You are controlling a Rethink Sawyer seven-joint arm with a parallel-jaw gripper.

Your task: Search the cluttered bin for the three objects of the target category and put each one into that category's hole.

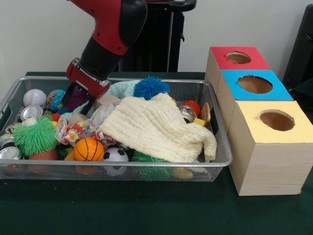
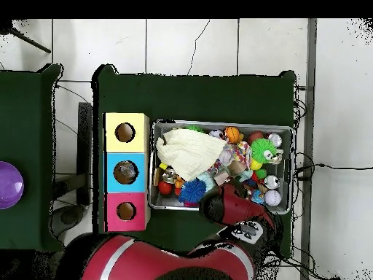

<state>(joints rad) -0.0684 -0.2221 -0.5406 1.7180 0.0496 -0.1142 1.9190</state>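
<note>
Down among the clutter at the far left part of the wire bin (image 1: 215,122), the gripper (image 1: 78,100) is lowered between a globe-patterned ball (image 1: 55,98) and a pale teal fuzzy item (image 1: 122,89). Finger state: open, spread wide around a purple item among the toys. Red-and-black arm (image 1: 110,34) slants down to it from above.

Just beside the gripper: blue spiky ball (image 1: 151,87), touching the teal item. A cream knitted cloth (image 1: 159,128) covers the bin's middle and drapes toward the right rim. Left end of bin: baseball (image 1: 34,98), green spiky ball (image 1: 34,137), metal cans (image 1: 30,112). Near front wall: small basketball (image 1: 88,149) touching a small soccer ball (image 1: 115,155).

Outside the bin, just to its right in the front view, three wooden boxes in a row, each with a round hole on top: red box (image 1: 237,58), blue box (image 1: 253,84), yellow box (image 1: 276,122). Overhead view shows the same row (image 2: 126,171) along the bin's side.
</note>
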